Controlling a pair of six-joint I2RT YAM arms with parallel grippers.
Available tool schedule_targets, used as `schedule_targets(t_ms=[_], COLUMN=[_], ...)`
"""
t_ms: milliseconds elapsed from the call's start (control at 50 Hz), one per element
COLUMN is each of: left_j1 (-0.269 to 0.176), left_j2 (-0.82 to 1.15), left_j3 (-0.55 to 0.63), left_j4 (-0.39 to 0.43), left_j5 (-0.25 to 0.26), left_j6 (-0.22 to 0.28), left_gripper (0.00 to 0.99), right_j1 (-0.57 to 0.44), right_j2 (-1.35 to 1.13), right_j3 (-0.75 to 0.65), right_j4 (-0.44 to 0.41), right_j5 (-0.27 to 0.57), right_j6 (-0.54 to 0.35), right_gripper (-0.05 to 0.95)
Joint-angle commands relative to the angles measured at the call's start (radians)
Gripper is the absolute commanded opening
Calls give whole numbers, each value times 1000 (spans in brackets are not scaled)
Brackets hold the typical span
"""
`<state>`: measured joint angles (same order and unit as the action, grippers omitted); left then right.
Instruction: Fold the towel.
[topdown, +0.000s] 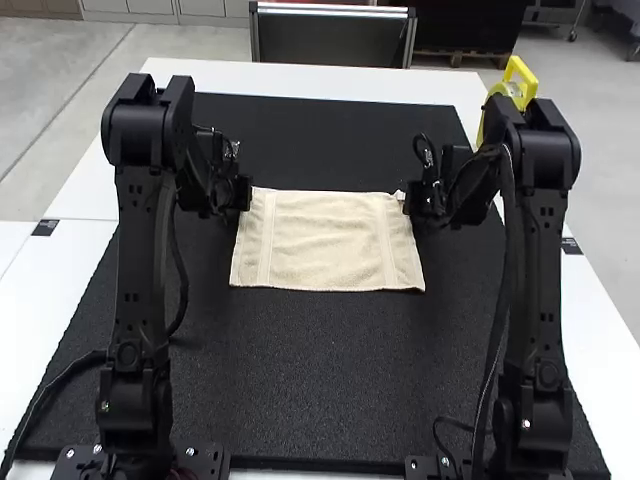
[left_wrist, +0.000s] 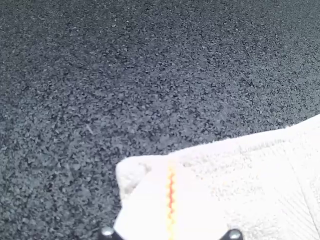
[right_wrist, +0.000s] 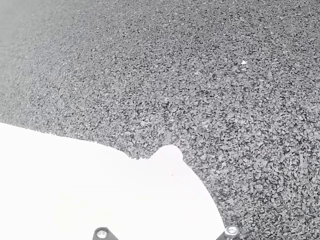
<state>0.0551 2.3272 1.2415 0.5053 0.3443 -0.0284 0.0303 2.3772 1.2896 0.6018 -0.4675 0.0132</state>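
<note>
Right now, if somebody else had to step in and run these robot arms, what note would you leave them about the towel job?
Left gripper: closed at the towel's far left corner, apparently pinching it.
Right gripper: at the far right corner; I can't tell whether it has hold of the cloth.
Towel: lying flat on the black mat, between the two arms, a band near each side edge.
Done: towel laid out flat, a gripper at each far corner.
Left: the folding, as no fold is plain to see. Check the right grip first; then probably bring the far edge toward the near one.
</note>
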Motion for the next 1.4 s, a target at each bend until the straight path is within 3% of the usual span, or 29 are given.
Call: schedule_targets(t_ms=[0,140,220,280,320,380,920,1380], left_j1=[22,25,26,25,25,25,25,25], left_j2=[18,20,18,20,20,18,-69,-150], left_j3=[3,6,7,7,6,4,-20,-54], left_j4=[-16,-16,-16,-16,-16,-16,29,-19], left_j5=[-42,-41,-41,-41,-39,-36,-30,-13], left_j6=[-10,-8,-8,-8,-8,-7,-7,4], left_gripper=[28,28,28,28,28,28,26,28], right_j1=[-9,-4,-1,0,2,0,-20,-24], right_j2=[28,28,28,28,28,28,-21,-79], right_j3=[-16,-12,-10,-7,-9,-12,-21,-42], right_j4=[3,4,12,12,10,13,39,38], right_j5=[-28,-28,-28,-33,-42,-51,-66,-92], right_j6=[10,27,39,44,53,53,71,88], right_gripper=[-20,-16,120,130,115,-25,-23,-23])
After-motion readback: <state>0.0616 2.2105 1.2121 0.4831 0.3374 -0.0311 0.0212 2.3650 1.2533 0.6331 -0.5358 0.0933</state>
